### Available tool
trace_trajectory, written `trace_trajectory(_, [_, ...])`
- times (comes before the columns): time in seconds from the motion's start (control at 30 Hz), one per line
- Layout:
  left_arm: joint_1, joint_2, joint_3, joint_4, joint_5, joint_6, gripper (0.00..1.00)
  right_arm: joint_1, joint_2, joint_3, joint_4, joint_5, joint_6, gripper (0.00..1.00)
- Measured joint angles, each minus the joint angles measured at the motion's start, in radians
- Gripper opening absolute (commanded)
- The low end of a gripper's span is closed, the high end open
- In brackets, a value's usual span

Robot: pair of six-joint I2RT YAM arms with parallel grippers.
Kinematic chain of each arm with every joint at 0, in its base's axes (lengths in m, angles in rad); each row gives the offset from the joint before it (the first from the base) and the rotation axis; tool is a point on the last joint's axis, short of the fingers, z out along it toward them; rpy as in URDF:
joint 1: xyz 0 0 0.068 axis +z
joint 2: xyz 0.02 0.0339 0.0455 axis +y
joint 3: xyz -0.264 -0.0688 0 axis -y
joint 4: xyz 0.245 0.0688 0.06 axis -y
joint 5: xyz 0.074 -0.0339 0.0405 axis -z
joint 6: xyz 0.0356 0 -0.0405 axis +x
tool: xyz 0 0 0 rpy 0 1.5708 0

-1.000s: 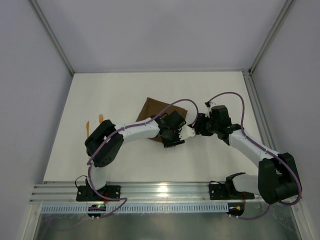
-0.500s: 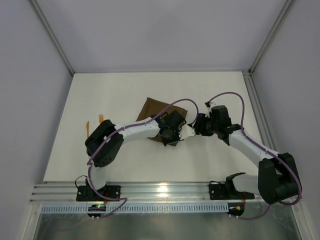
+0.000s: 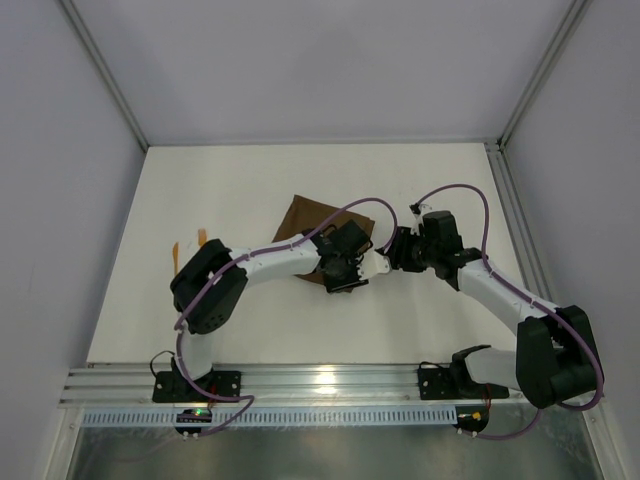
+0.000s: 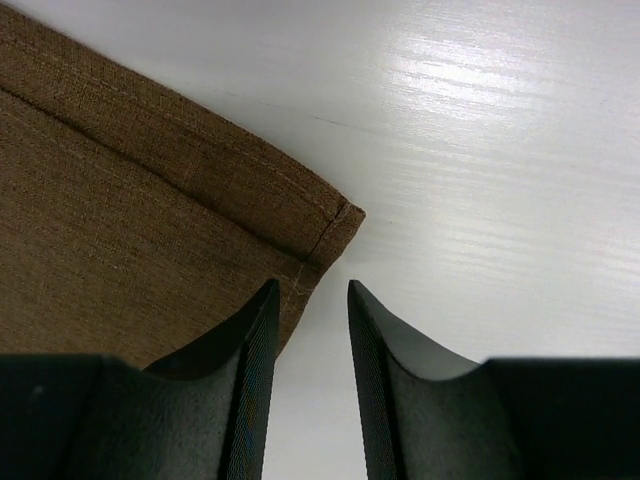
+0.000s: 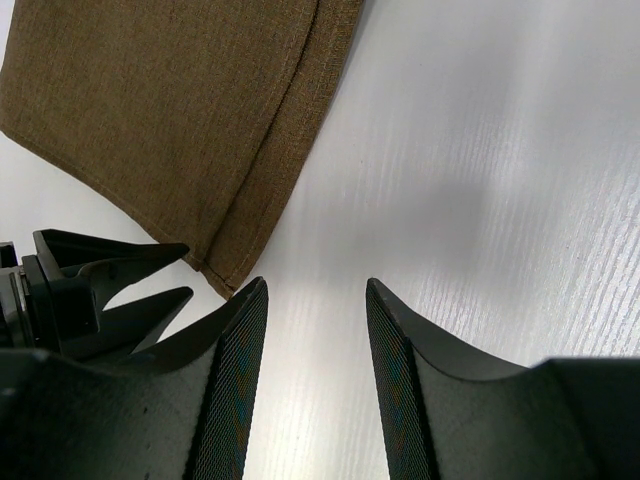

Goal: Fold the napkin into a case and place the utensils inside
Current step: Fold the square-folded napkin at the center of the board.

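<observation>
The dark brown napkin point(image 3: 305, 215) lies flat mid-table, partly under my left arm. My left gripper point(image 3: 345, 280) hovers at its near corner. In the left wrist view the hemmed napkin point(image 4: 120, 200) fills the upper left, and the left gripper point(image 4: 307, 295) is open by a narrow gap with the cloth edge beside its left finger, nothing pinched. My right gripper point(image 3: 378, 266) faces the same corner. It point(image 5: 315, 285) is open over bare table, the napkin point(image 5: 170, 100) up left and the left gripper point(image 5: 187, 270) beside the corner. Two orange-tan utensils point(image 3: 188, 243) lie at the left.
The white table point(image 3: 200, 190) is bounded by grey walls at the back and sides and a metal rail point(image 3: 320, 385) at the near edge. Both arms meet over the middle, and their purple cables arch above the napkin.
The left gripper's jaws narrowed, then widened a little, and it shifted slightly at the napkin's near corner. The right arm and the napkin have not moved.
</observation>
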Motion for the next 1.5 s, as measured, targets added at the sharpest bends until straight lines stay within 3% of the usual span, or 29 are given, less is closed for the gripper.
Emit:
trace_trajectory(0.23, [0.000, 0.029, 0.005, 0.004, -0.016, 0.003, 0.33, -0.002, 0.000, 0.000, -0.006, 0.007, -0.006, 0.49])
trace_trajectory(0.4, [0.000, 0.042, 0.010, 0.005, -0.027, 0.014, 0.19, -0.002, 0.000, 0.000, -0.015, 0.017, -0.019, 0.49])
trace_trajectory(0.6, [0.001, 0.042, 0.020, -0.009, -0.015, 0.019, 0.29, -0.002, -0.013, 0.000, -0.017, 0.016, -0.025, 0.49])
trace_trajectory(0.83, [0.002, 0.041, 0.021, -0.018, -0.008, 0.019, 0.14, -0.002, -0.015, -0.004, -0.011, 0.006, -0.024, 0.49])
trace_trajectory(1.07, [0.004, 0.041, 0.021, -0.021, -0.007, 0.019, 0.12, -0.002, -0.015, -0.013, -0.005, 0.000, -0.022, 0.49])
trace_trajectory(1.33, [0.013, 0.041, 0.035, -0.028, 0.001, 0.014, 0.00, -0.002, -0.015, -0.017, 0.000, -0.005, -0.022, 0.49])
trace_trajectory(1.5, [0.021, 0.039, 0.050, -0.028, 0.012, 0.006, 0.00, -0.002, -0.015, -0.018, 0.001, -0.019, -0.021, 0.49])
